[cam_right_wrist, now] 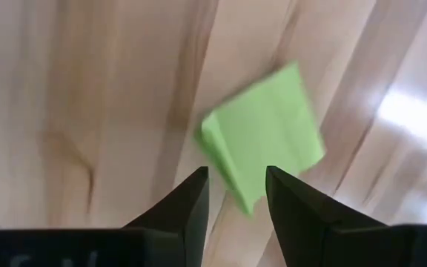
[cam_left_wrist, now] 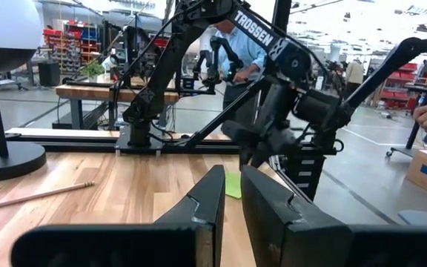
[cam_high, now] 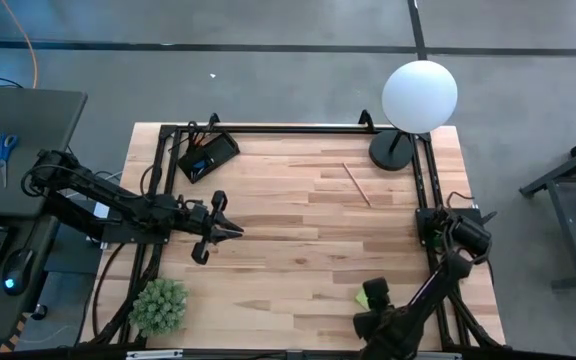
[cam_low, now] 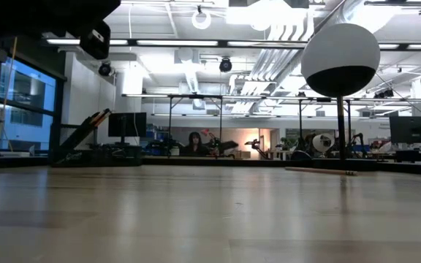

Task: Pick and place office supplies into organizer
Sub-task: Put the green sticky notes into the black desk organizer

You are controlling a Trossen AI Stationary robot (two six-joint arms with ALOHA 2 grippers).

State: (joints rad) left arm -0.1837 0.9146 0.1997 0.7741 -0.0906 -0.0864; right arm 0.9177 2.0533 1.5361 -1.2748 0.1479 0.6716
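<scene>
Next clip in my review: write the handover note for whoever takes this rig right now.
Right gripper: jaws apart, poised over the green sticky-note pad at the table's near right edge; pad on the wood, not gripped.
Left gripper: jaws nearly closed, nothing between them, waiting over the left-middle of the table.
Organizer: far left corner, already holding some items; which ones cannot be made out.
Wooden pencil: lying loose near the lamp base.
Done: some supplies in the organizer.
Left: grasp the pad, carry it to the organizer; then the pencil.

bright overhead lights | glare on table [cam_right_wrist: 414,111] | sticky-note pad [cam_right_wrist: 269,144] blurred
</scene>
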